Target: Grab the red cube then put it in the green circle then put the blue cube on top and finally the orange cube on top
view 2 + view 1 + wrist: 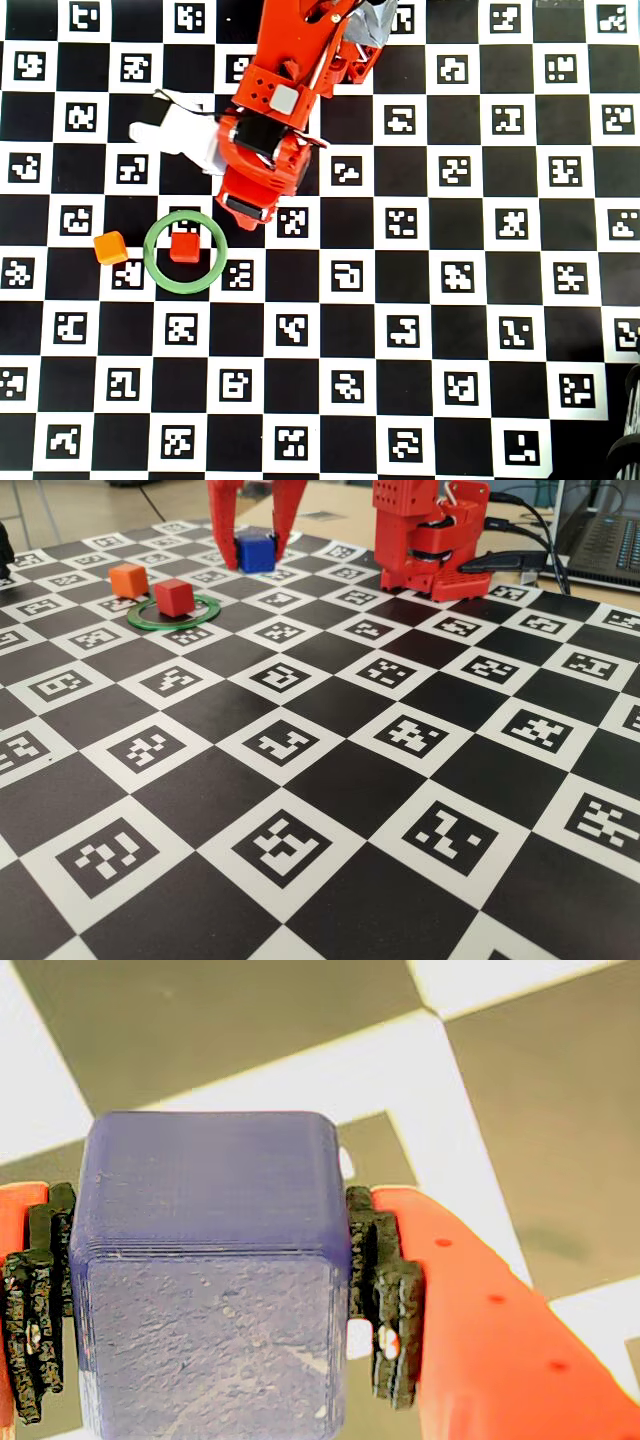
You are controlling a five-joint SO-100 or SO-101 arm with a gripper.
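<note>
Checkerboard mat (330,780) of black squares and coded white tags covers most of the table; laptop edge and cables sit at the upper right of the fixed view.

Fixed view: gripper (256,550) comes down from the top edge, upper centre-left, its two red fingers straddling the blue cube (256,552). Cannot tell here whether the cube rests on the mat or is just lifted. Red cube (174,597) sits inside the green circle (209,615) at upper left, so the first placement looks done. Orange cube (128,580) waits just outside the ring, to its left, clear of it. Arm base (430,540) stands at upper centre-right.

Wrist view: blue cube (210,1280) fills the frame; black ridged pads (385,1290) press its left and right faces, no gap showing. Claw is closed on the cube. Only this view proves contact. Ring and other cubes are out of frame.

Overhead view: arm (275,120) hides the blue cube and fingertips entirely. What it does give is layout: red cube (184,246) sits slightly above centre inside the green circle (160,275), left of middle; orange cube (110,247) lies just left of the ring, not touching. Gripper end hangs just above and right of the ring, so the carry should be short, down-left in frame.
</note>
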